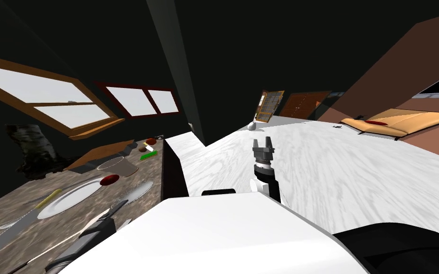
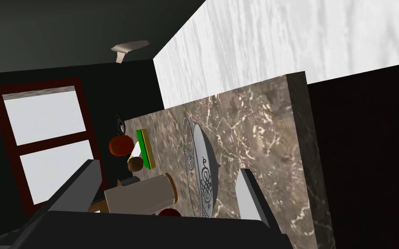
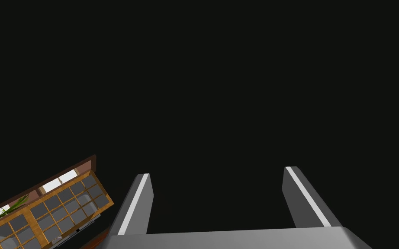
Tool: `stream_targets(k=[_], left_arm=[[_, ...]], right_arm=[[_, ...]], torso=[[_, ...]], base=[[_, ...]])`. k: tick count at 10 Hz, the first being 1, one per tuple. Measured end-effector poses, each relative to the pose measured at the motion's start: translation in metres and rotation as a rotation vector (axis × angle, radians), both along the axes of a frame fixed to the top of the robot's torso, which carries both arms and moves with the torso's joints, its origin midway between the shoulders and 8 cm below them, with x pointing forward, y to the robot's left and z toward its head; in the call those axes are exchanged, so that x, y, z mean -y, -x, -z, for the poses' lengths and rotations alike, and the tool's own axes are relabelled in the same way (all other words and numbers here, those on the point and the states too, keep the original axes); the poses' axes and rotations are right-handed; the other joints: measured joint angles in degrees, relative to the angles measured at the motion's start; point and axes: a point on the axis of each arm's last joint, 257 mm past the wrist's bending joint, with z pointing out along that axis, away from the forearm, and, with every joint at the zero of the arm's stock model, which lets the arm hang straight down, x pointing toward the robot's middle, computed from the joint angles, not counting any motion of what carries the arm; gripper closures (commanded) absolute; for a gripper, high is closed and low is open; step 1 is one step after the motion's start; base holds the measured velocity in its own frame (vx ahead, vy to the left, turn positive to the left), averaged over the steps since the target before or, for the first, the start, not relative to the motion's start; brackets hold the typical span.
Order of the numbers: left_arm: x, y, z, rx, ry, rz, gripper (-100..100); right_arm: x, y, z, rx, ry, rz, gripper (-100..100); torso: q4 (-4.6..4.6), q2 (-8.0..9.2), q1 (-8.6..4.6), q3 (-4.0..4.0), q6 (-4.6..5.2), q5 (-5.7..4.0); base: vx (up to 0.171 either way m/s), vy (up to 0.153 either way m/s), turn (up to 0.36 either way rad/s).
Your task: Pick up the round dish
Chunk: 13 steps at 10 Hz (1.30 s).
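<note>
The left hand point(image 2: 166, 167) is spread open at the marble table point(image 2: 255, 125). The round dish point(image 2: 205, 173), with a dark ornament, lies on the table just ahead of the hand, beside a beige cup point(image 2: 142, 196). The right hand point(image 3: 218, 171) is also spread and is held over the white floor point(image 1: 356, 161).
</note>
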Motion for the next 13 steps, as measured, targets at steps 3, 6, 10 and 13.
stream_targets(k=[3, 6, 10, 13], left_arm=[[-0.016, 0.017, 0.013, -0.095, 0.022, -0.015, -100], [-0.029, 0.041, 0.029, -0.206, 0.049, -0.026, -100], [-0.036, 0.071, 0.052, -0.357, 0.090, -0.031, -100], [-0.035, 0.086, 0.063, -0.421, 0.108, -0.032, 0]], right_arm=[[0.000, 0.000, 0.000, 0.000, 0.000, 0.000, 0], [0.000, 0.000, 0.000, 0.000, 0.000, 0.000, 0], [0.000, 0.000, 0.000, 0.000, 0.000, 0.000, 0], [0.000, 0.000, 0.000, 0.000, 0.000, 0.000, 0]], torso=[[-0.02, -0.07, 0.10, -0.04, 0.00, 0.03], [-0.04, -0.14, 0.16, -0.08, 0.01, 0.03], [-0.06, -0.27, 0.19, -0.16, 0.01, 0.05], [-0.04, -0.16, -0.06, -0.10, -0.01, 0.00]], base=[[0.037, 0.075, -0.052], [0.055, 0.091, -0.073], [0.086, 0.101, -0.065], [0.046, 0.044, -0.019]])
